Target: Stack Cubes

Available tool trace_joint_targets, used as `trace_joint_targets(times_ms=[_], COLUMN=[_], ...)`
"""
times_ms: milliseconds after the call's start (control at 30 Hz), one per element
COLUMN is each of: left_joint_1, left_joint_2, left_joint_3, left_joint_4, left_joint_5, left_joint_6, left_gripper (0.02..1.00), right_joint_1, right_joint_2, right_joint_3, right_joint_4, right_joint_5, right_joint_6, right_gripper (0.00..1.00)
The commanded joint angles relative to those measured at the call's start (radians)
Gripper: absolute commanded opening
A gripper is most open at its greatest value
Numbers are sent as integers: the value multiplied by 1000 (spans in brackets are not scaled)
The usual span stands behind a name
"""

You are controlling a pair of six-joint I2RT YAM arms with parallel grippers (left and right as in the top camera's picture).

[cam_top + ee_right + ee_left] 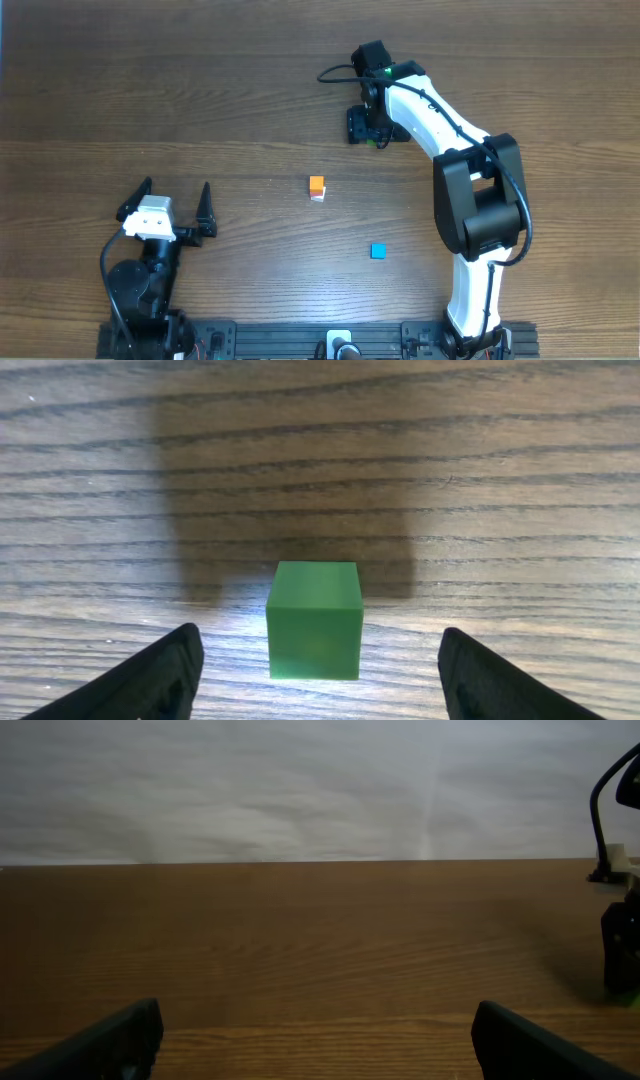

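1. The wooden table [250,90] carries everything.
2. The right arm [470,190] reaches to the far part of the table. The right gripper [368,128] hangs low there, jaws spread wide and holding nothing.
3. The left gripper [176,190] sits close to its own base, jaws also wide apart, well apart from every cube.
4. The green cube [314,618] rests on the table between the right gripper's fingers [150,675], roughly centred and touching neither.
5. The orange cube [317,184] lies mid-table. The blue cube [378,251] lies nearer the right arm's base, apart from the orange one.
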Motion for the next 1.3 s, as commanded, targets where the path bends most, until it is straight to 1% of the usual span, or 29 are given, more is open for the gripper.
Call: trace_joint_targets(times_ms=[33, 267, 533, 667, 833, 967, 1200, 1300], left_joint_1=[3, 3, 3, 3, 3, 3, 3, 3], left_joint_2=[-9, -9, -9, -9, -9, -9, -9, -9], left_joint_3=[-4, -4, -4, -4, -4, -4, -4, -4], left_joint_4=[-3, -3, -3, -3, -3, -3, -3, -3], left_joint_5=[-5, -5, -5, -5, -5, -5, -5, -5], left_joint_6=[14, 14, 14, 14, 14, 14, 14, 14], left_gripper=[1000, 1000, 1000, 998, 998, 1000, 1000, 998], right_joint_1=[5, 5, 5, 5, 5, 5, 6, 14], right_joint_2=[25, 37, 37, 37, 37, 37, 37, 34], right_joint_3=[18, 18, 18, 18, 18, 18, 18, 19], right_joint_4=[3, 3, 5, 11, 18, 19, 18, 12], right_joint_5=[-5, -5, -5, -5, -5, -5, -5, -13], right_joint_6=[11, 15, 18, 18, 18, 18, 19, 34], right_gripper=[711, 647, 467, 397, 349, 251, 145, 77])
